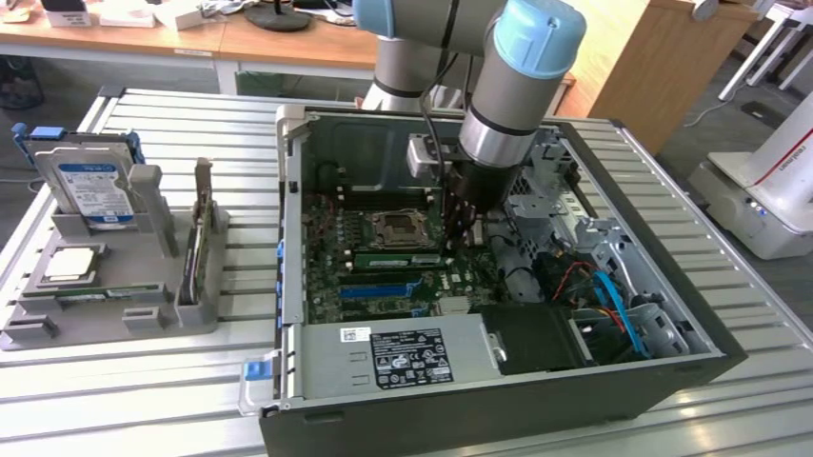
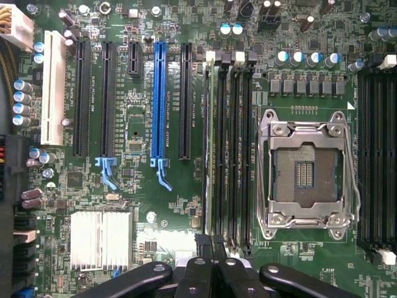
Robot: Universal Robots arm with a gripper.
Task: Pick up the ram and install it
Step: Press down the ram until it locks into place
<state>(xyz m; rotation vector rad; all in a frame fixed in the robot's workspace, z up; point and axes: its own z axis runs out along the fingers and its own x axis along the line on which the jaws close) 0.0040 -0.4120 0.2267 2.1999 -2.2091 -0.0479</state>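
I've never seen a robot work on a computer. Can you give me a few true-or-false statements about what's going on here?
1. The arm reaches down into an open computer case. True.
2. The processor socket on the board has a chip fitted in it. False: the socket is empty, its contacts bare.
3. A hard drive with a blue-white label stands in a grey holder, on the exterior view's left of the case. True.
4. The gripper is spread wide open. False: it is shut, above the memory slots.
5. The ram lies on the table outside the case. False: a green strip sits in a slot beside the socket.
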